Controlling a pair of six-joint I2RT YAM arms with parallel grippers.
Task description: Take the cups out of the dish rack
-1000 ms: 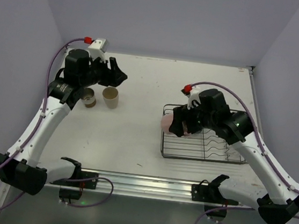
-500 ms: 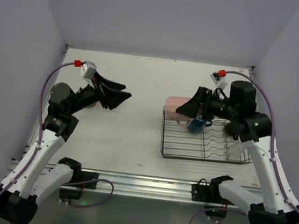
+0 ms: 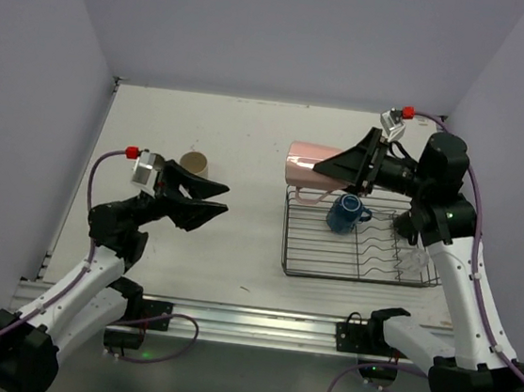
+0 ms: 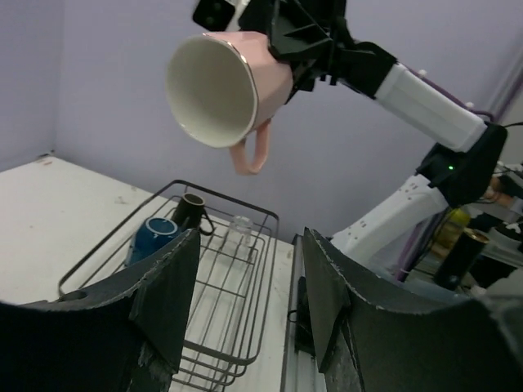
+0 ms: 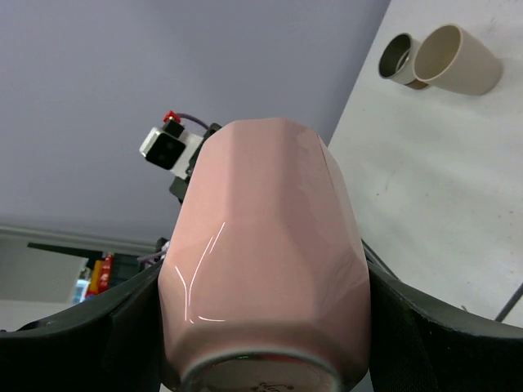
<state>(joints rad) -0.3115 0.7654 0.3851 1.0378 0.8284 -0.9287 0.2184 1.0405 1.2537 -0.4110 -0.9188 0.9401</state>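
My right gripper (image 3: 327, 167) is shut on the pink cup (image 3: 305, 163), held sideways in the air above the far left corner of the dish rack (image 3: 286, 246); the cup's mouth faces left. In the right wrist view the pink cup (image 5: 261, 245) fills the space between the fingers. A blue cup (image 3: 343, 212) stands in the rack, and the left wrist view shows a dark brown cup (image 4: 192, 211) behind the blue cup (image 4: 154, 238). My left gripper (image 3: 212, 200) hovers open and empty over the table's left middle, pointing at the rack.
A beige cup (image 3: 194, 162) stands on the table at far left; the right wrist view shows that beige cup (image 5: 458, 57) beside a second cup with a brown band (image 5: 399, 59). A small clear glass (image 4: 239, 233) sits in the rack's right part.
My right gripper has lifted the pink cup out of the rack and tipped it sideways. My left arm has drawn back from the two cups at far left and swung toward the rack.
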